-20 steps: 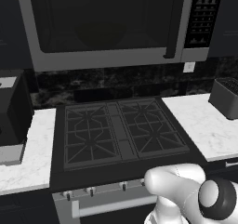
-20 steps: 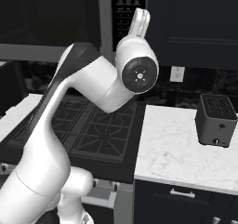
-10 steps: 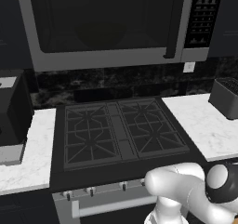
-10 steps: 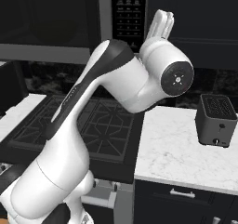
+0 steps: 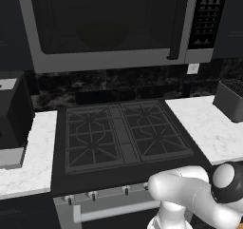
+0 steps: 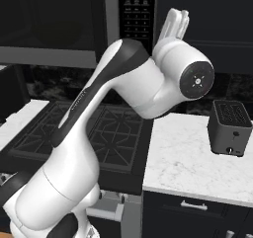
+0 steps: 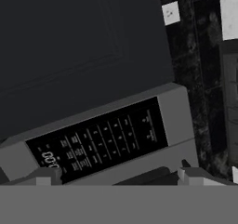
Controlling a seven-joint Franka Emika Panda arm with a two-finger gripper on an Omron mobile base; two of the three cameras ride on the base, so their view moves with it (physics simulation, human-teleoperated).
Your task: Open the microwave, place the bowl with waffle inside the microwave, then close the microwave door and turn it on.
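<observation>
Swung rightward since the earlier frames: wrist joint now right of and slightly below the button panel (image 6: pixel 137 11) in the right base view, gripper (image 6: pixel 176 23) raised in front of the upper cabinet. Microwave (image 5: pixel 114 26) mounted above the stove (image 5: pixel 121 135), shut; microwave door (image 5: pixel 107 19) flush in its grey frame, slim dark handle (image 5: pixel 176 23) standing vertical at the door's right edge, just beside the panel. Judged rigid and hinged on the left, so moderate resistance on the pull; glass likely slick, hence hold best taken on the handle bar, not the pane. Hand view looks onto the panel (image 7: pixel 100 141) and the dark door above it, rolled well off level. Fingers (image 7: pixel 44 176) barely visible at the bottom edge, apart from each other, nothing seen between them; taken as released. Bowl not located. White marbled countertop (image 5: pixel 209 126) on both sides of the stove; toaster (image 6: pixel 229 127) on the right stretch, dark boxy appliance (image 5: pixel 14 111) on the left. Dark speckled backsplash (image 5: pixel 118 88) and wall outlet (image 5: pixel 192 69) behind.
</observation>
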